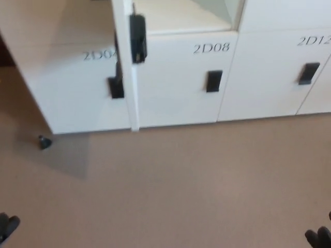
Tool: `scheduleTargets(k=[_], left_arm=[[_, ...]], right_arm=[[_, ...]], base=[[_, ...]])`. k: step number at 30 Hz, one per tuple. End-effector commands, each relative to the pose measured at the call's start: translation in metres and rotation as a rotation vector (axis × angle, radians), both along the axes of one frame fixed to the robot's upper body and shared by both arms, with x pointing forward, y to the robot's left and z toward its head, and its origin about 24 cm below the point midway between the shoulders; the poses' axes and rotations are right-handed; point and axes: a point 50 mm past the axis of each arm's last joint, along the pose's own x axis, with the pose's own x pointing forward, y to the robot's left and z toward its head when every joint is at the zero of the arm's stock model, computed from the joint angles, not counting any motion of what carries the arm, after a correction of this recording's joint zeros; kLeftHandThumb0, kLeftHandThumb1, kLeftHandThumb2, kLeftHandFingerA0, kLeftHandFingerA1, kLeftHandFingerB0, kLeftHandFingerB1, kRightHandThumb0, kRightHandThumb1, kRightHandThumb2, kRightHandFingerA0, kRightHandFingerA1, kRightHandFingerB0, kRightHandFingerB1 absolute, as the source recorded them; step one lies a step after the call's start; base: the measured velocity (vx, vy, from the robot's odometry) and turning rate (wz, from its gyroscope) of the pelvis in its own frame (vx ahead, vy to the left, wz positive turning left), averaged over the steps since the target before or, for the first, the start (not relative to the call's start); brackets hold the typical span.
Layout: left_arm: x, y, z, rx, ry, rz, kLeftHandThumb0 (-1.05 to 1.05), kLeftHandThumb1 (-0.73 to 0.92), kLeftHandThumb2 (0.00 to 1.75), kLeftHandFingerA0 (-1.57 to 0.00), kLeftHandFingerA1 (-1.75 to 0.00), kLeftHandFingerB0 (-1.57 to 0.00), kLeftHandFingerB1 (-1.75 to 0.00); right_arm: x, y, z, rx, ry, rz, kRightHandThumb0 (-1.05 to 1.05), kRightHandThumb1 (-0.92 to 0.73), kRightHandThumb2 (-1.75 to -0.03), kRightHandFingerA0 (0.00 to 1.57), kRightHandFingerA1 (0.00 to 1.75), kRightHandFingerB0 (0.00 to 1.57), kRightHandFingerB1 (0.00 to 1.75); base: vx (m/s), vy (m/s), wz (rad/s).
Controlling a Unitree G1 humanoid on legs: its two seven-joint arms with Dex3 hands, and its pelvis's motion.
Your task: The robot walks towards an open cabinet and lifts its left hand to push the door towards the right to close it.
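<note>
White laminate: bank of white locker cabinets [176,98] across the top of the head view, standing on the floor.
Labels: grey lettering 2D04 [98,55], 2D08 [211,48] and 2D12 [313,40] on the lower doors, left to right.
Handles: black rectangular handles on the lower doors, at 2D04 [115,87], 2D08 [213,81] and 2D12 [309,73].
Open door: white upper cabinet door [124,62] seen edge-on as a tall vertical strip between 2D04 and 2D08, swung out toward the camera, with a black latch block [137,38] on its right side.
Open compartment: pale empty-looking interior [183,13] above 2D08, just right of the door's edge.
Floor: plain beige-brown floor [181,186] fills the lower half.
Floor item: small dark rounded object [44,142] beside the cabinets' left corner, on a grey shadow patch.
Left hand: black left hand [7,226] only a sliver at the bottom-left edge, low, well apart from the door; open or closed, cannot tell.
Right hand: black right hand [319,237] only its tips at the bottom-right corner; state likewise cannot tell.
</note>
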Motion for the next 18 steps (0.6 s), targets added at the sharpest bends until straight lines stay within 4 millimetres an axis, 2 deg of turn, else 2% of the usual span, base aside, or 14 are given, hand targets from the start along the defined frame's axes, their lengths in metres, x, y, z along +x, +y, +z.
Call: scheduleTargets(k=[1, 2, 3, 5, 6, 9, 10, 13, 14, 16, 17, 18], left_arm=[[-0.0054, 0.0030, -0.0010, 0.004, 0.024, -0.005, -0.17, 0.68, 0.59, -0.50, -0.47, -0.37, -0.40], [-0.0047, 0.0029, -0.0006, 0.007, 0.023, -0.012, -0.17, 0.68, 0.59, -0.50, -0.47, -0.37, -0.40], [-0.0047, 0.0029, -0.0006, 0.010, 0.024, -0.014, -0.16, 0.67, 0.59, -0.50, -0.47, -0.36, -0.39], [-0.0049, 0.0030, -0.0007, 0.013, 0.027, -0.015, -0.16, 0.67, 0.59, -0.50, -0.47, -0.36, -0.39], [-0.0054, 0.0031, -0.0010, 0.015, 0.029, -0.014, -0.17, 0.65, 0.59, -0.52, -0.48, -0.40, -0.41], [-0.0061, 0.0031, -0.0018, 0.014, 0.037, -0.011, -0.17, 0.65, 0.59, -0.53, -0.48, -0.42, -0.41], [-0.0064, 0.0033, -0.0019, 0.021, 0.040, -0.018, -0.17, 0.66, 0.59, -0.54, -0.48, -0.42, -0.41], [-0.0060, 0.0037, -0.0018, 0.029, 0.040, -0.026, -0.17, 0.67, 0.59, -0.54, -0.48, -0.42, -0.41], [-0.0056, 0.0038, -0.0020, 0.034, 0.040, -0.030, -0.17, 0.66, 0.59, -0.53, -0.48, -0.42, -0.41], [-0.0051, 0.0039, -0.0021, 0.040, 0.041, -0.035, -0.17, 0.66, 0.59, -0.53, -0.48, -0.42, -0.41], [-0.0041, 0.0041, -0.0020, 0.043, 0.042, -0.034, -0.17, 0.66, 0.59, -0.54, -0.47, -0.42, -0.40], [-0.0041, 0.0041, -0.0020, 0.043, 0.042, -0.034, -0.17, 0.66, 0.59, -0.54, -0.47, -0.42, -0.40]], right_arm=[[-0.0036, -0.0050, 0.0000, -0.013, 0.005, -0.022, -0.33, -0.62, -0.58, 0.39, 0.41, 0.24, 0.33], [-0.0033, -0.0048, 0.0001, -0.015, 0.006, -0.024, -0.33, -0.62, -0.58, 0.39, 0.41, 0.24, 0.33], [-0.0037, -0.0045, -0.0001, -0.016, 0.007, -0.023, -0.28, -0.44, -0.89, 0.30, 0.57, 0.12, 0.48], [-0.0043, -0.0042, -0.0005, -0.016, 0.007, -0.023, -0.28, -0.44, -0.89, 0.30, 0.57, 0.12, 0.48], [-0.0057, -0.0039, -0.0014, -0.018, 0.013, -0.023, -0.34, -0.62, -0.58, 0.41, 0.42, 0.24, 0.33], [-0.0072, -0.0038, -0.0023, -0.022, 0.017, -0.019, -0.35, -0.63, -0.58, 0.38, 0.41, 0.24, 0.33], [-0.0079, -0.0033, -0.0034, -0.024, 0.023, -0.016, -0.29, -0.46, -0.90, 0.28, 0.56, 0.10, 0.47], [-0.0078, -0.0027, -0.0040, -0.013, 0.024, -0.025, -0.28, -0.45, -0.90, 0.28, 0.56, 0.11, 0.47], [-0.0079, -0.0023, -0.0038, -0.012, 0.023, -0.024, -0.33, -0.64, -0.59, 0.38, 0.41, 0.25, 0.33], [-0.0080, -0.0019, -0.0036, -0.013, 0.023, -0.021, -0.33, -0.64, -0.59, 0.38, 0.41, 0.25, 0.33], [-0.0077, -0.0018, -0.0035, -0.011, 0.021, -0.019, -0.28, -0.46, -0.90, 0.29, 0.56, 0.10, 0.47], [-0.0077, -0.0018, -0.0035, -0.011, 0.021, -0.019, -0.28, -0.46, -0.90, 0.29, 0.56, 0.10, 0.47]], base=[[0.36, -0.025, 0.21], [0.40, -0.043, 0.22], [0.42, -0.091, 0.31], [0.39, -0.127, 0.54], [0.42, -0.168, 0.57], [0.52, -0.168, 0.73], [0.44, -0.175, 0.19], [0.38, -0.152, 0.10], [0.27, -0.143, -0.05], [0.24, -0.107, -0.09], [0.24, -0.100, -0.11], [0.24, -0.093, -0.05]])
